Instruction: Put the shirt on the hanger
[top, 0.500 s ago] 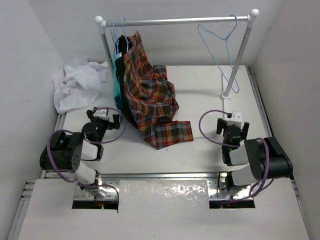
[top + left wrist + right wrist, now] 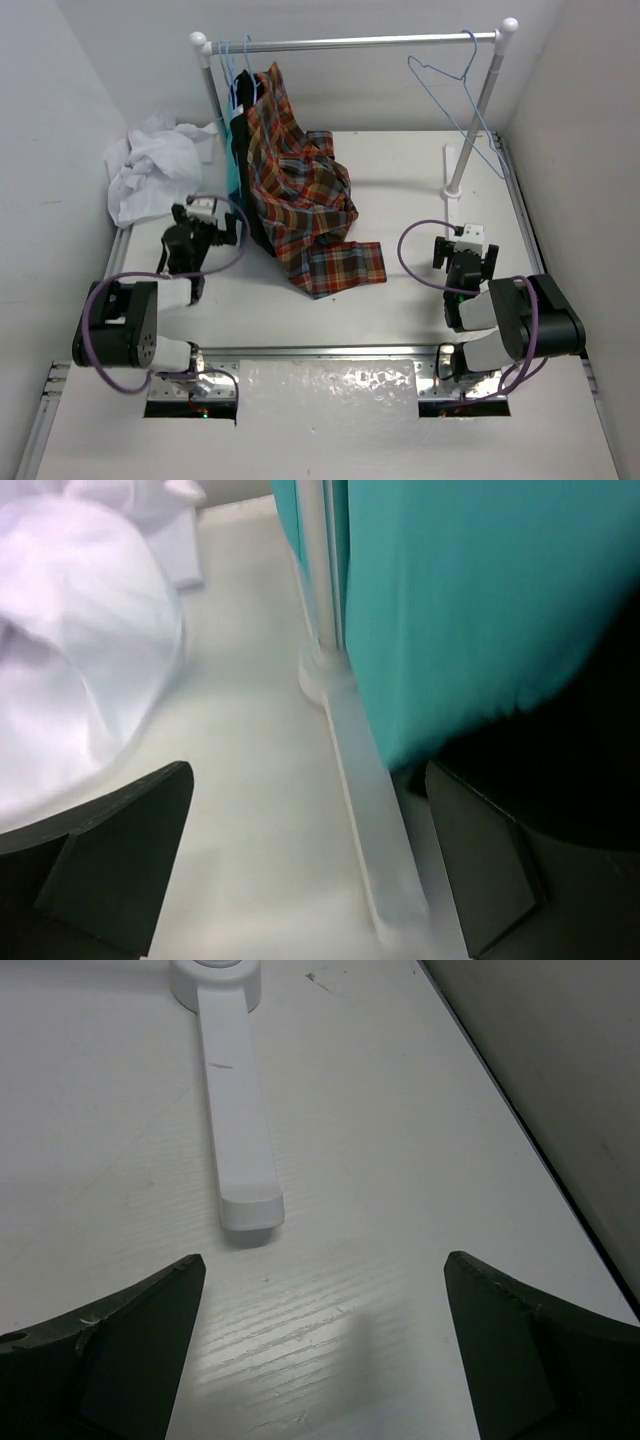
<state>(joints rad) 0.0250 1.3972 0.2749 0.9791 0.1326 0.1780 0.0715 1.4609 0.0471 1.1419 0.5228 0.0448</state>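
Left claw spread wide, facing the shirt heaped left of the rack, likely lining up a grab. Right claw also wide and empty, parked under the hanger at the rack's right end.

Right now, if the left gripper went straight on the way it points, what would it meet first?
Probably the clothes rack's white foot and post, dead ahead of the open left gripper; depth is unclear. The shirt lies off left.

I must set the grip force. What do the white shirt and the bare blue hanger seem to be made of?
The shirt: thin, soft matte cloth, perhaps cotton; it lies crumpled in many folds. The hanger: thin wire, probably metal with a light-blue coating; very slim, yet it holds a triangle shape.
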